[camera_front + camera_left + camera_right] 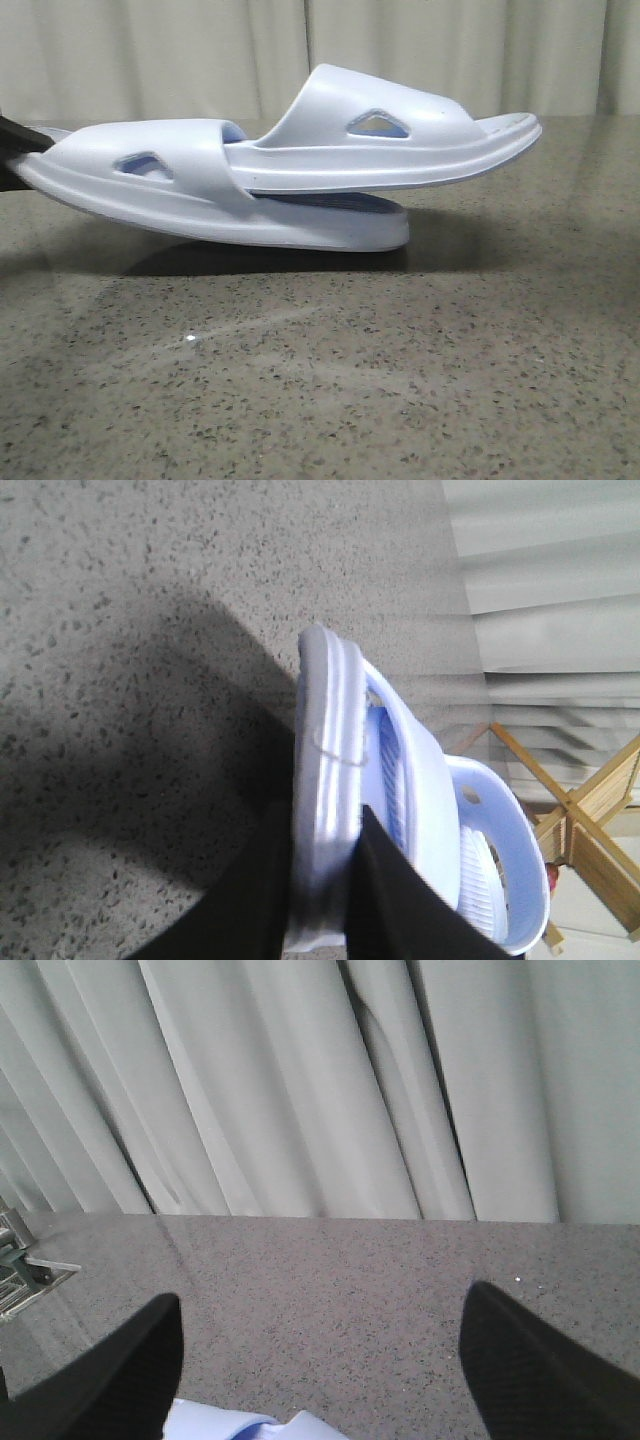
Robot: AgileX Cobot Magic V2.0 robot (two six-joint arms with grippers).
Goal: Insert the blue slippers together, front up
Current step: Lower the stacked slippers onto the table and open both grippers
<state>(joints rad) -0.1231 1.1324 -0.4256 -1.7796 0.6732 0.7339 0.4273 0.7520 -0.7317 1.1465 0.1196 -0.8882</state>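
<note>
In the front view, the 2 blue slippers are nested together above a speckled stone table [400, 380]. The lower slipper [200, 195] lies tilted, its end at the left raised and its end at the right just above the table. The upper slipper [400, 140] has one end pushed under the lower slipper's strap, and its other end sticks out to the right, clear of the table. Each strap shows 1 triangular cut-out. At the far left edge a dark part of the left gripper [18, 135] meets the raised end of the lower slipper. A pale curtain [200, 50] hangs behind the table. In the left wrist view, the left gripper [325, 880] has its 2 black fingers [395, 900] clamped on the sole edge of the lower slipper [325, 780], 1 finger on each side of it. The upper slipper [490, 850] shows beyond it, with its ribbed footbed visible. A wooden frame [580, 800] stands near the curtain past the table edge. In the right wrist view, the right gripper [320, 1360] has its 2 black fingers [110, 1380] spread wide apart, holding nothing. A small patch of pale blue slipper [240, 1427] shows between them at the frame edge; I cannot tell which slipper it is. Beyond lie the table [330, 1260] and the curtain [300, 1080].
</note>
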